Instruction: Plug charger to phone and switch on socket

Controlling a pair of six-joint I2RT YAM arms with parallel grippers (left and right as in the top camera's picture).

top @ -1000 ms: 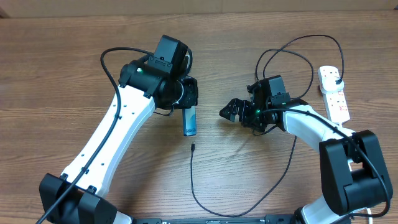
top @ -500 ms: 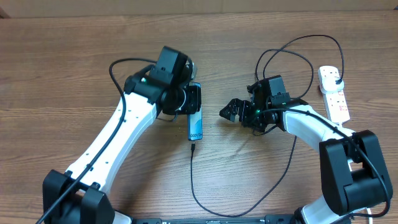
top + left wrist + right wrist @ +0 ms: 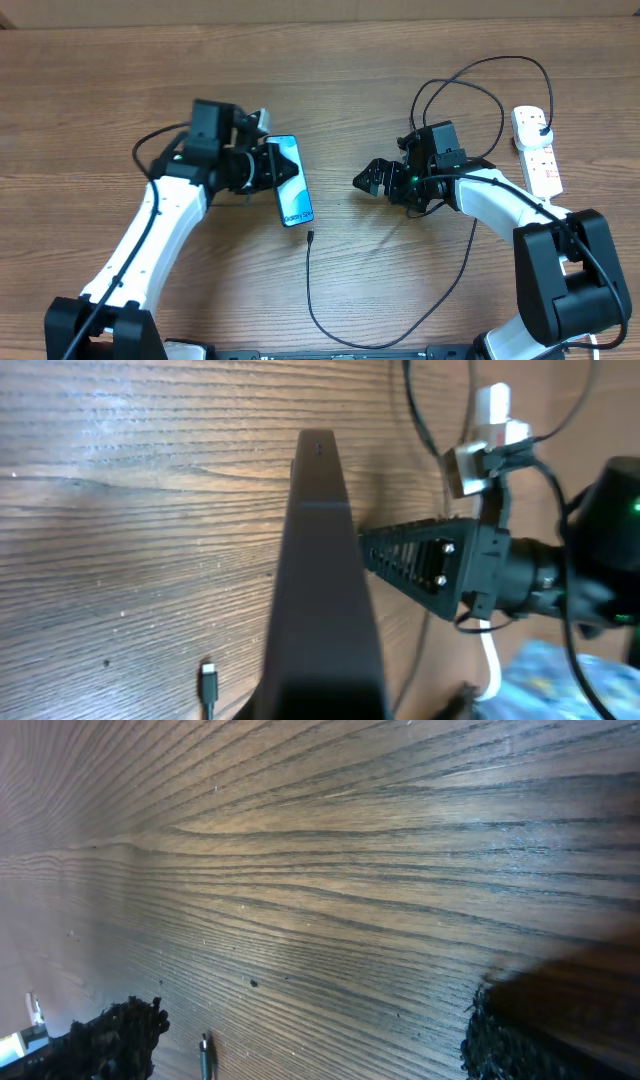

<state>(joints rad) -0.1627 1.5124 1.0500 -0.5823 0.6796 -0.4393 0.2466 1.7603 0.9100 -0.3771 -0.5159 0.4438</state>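
Note:
My left gripper (image 3: 262, 168) is shut on the phone (image 3: 290, 180), gripping its left edge; the light blue screen faces up. In the left wrist view the phone (image 3: 325, 580) shows edge-on as a dark slab down the middle. The charger's connector tip (image 3: 311, 237) lies on the table just below the phone, and also shows in the left wrist view (image 3: 208, 682) and the right wrist view (image 3: 206, 1055). Its thin black cable (image 3: 330, 330) loops round the front. My right gripper (image 3: 372, 178) is open and empty to the right of the phone; both fingers frame bare wood (image 3: 310, 1035).
The white socket strip (image 3: 537, 150) lies at the far right with a black plug (image 3: 540, 125) in it. Black cable loops (image 3: 470, 80) lie behind the right arm. The table (image 3: 100, 100) is brown wood.
My left arm has swung left and down. The phone has turned from edge-on to screen up and moved away from the connector tip. The right arm has not moved.

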